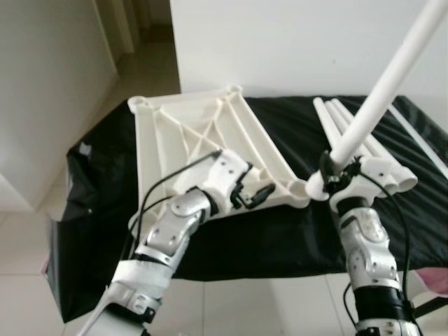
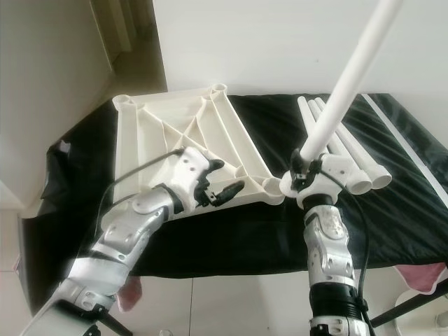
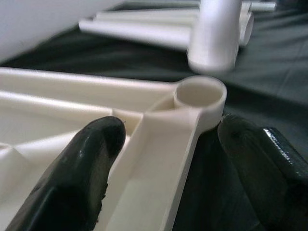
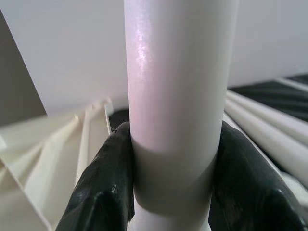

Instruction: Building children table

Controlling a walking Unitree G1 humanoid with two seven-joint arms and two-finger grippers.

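Note:
A cream plastic tabletop (image 1: 189, 133) lies upside down on a black cloth, ribs facing up. My left gripper (image 1: 253, 196) is at its near right edge, open. Its fingers (image 3: 91, 149) straddle the rim just behind the round corner socket (image 3: 199, 96). My right gripper (image 1: 334, 171) is shut on a white tubular leg (image 1: 378, 98) that leans up and to the right. Both black fingers (image 4: 108, 168) press the tube (image 4: 178, 96). The leg's lower end (image 3: 214, 43) hovers just above and beyond the socket (image 1: 301, 187).
Several spare white legs (image 1: 350, 133) lie side by side on the black cloth (image 1: 280, 231) to the right, with a thin white rod (image 1: 420, 140) beyond them. A white wall stands behind. Tiled floor and a hallway are at the left. Something pink (image 2: 423, 276) lies low right.

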